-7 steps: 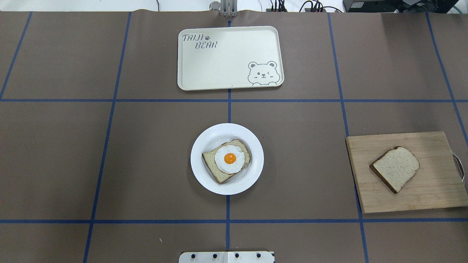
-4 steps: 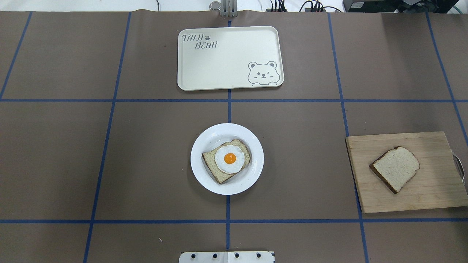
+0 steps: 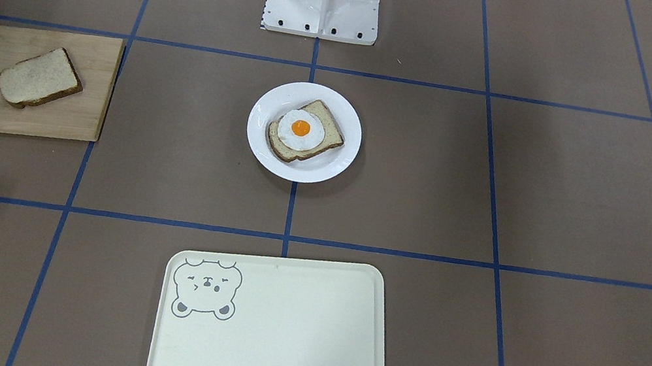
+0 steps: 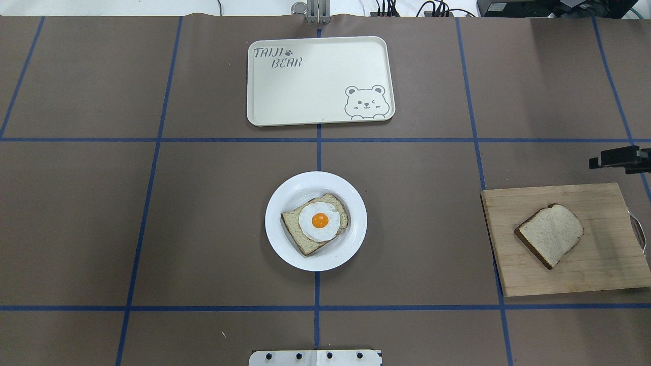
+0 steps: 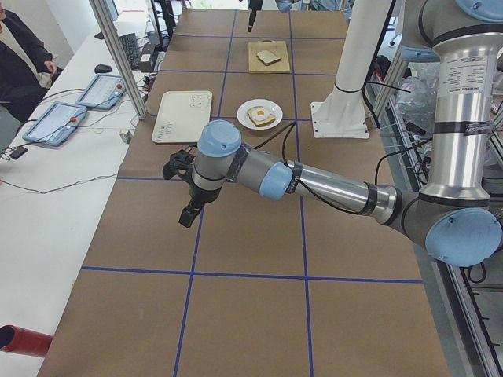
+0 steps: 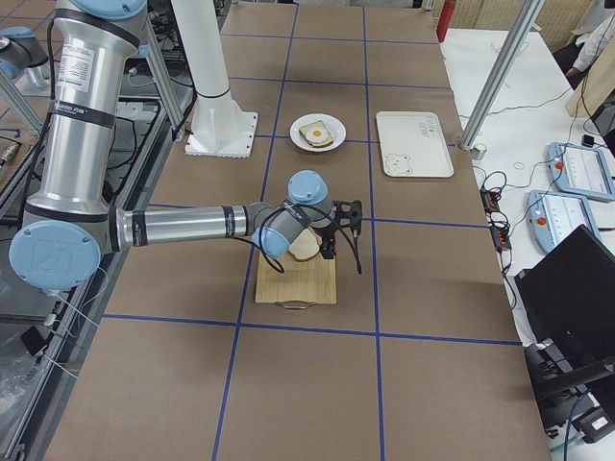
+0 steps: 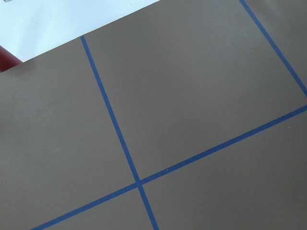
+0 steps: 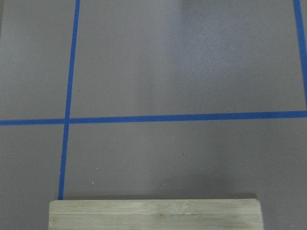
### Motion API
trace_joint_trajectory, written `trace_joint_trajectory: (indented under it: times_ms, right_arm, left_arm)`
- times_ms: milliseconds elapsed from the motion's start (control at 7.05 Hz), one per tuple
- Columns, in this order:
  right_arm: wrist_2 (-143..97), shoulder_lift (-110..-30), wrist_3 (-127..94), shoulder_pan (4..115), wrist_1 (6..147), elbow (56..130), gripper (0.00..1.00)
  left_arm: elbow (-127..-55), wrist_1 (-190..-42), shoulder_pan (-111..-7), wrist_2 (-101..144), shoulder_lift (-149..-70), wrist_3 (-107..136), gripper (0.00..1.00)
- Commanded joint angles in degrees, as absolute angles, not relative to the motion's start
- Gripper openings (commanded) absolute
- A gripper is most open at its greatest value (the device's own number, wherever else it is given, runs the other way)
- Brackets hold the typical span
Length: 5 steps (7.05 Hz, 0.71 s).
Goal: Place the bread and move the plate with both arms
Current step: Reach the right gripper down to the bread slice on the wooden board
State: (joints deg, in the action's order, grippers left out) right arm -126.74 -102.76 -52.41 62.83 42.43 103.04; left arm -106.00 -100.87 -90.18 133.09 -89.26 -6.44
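The plain bread (image 4: pixel 550 235) lies flat on a wooden cutting board (image 4: pixel 600 269) at the table's right; it also shows in the front view (image 3: pixel 40 77). The white plate (image 4: pixel 351 239) sits mid-table and holds a bread slice with a fried egg (image 4: pixel 319 221). My right gripper (image 4: pixel 610 158) pokes in at the right edge, above the table just beyond the board's far corner; only a black part shows, so I cannot tell if it is open. My left gripper (image 5: pixel 182 188) hovers over bare table far left of the plate, seen only in the left side view.
The cream bear tray (image 4: pixel 315 81) lies at the far middle, beyond the plate. The robot base (image 4: pixel 315 357) is at the near middle edge. The right wrist view shows the board's edge (image 8: pixel 156 213) and blue tape lines. An operator sits beside the table (image 5: pixel 20 55).
The right gripper has come into the overhead view at the right edge, near the board's far corner. The bread, plate and tray have not moved.
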Motion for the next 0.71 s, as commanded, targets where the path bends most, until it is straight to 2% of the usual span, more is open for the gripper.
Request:
trace_joint_trajectory:
  times_ms: [0,142,426,568]
  right_arm:
    - [-126.20,-104.59,-48.96,58.81,32.39,98.46,0.99]
    - [-126.30,-104.59,-48.69,57.32,27.47,95.31,0.96]
    - [-125.60,-103.89,-48.69,54.33,24.96,92.64,0.73]
    - [-125.25,-103.89,-48.78,52.84,25.05,92.55,0.67]
  left_arm:
    - [-106.35,-100.90,-90.18,133.15,-88.69,-6.50,0.98]
    - [-106.43,-100.90,-90.18,133.15,-88.51,-6.50,0.98]
    - [-106.09,-102.99,-90.18,133.15,-88.07,-6.33,0.98]
    - [-106.08,-103.44,-90.18,133.15,-87.37,-6.33,0.98]
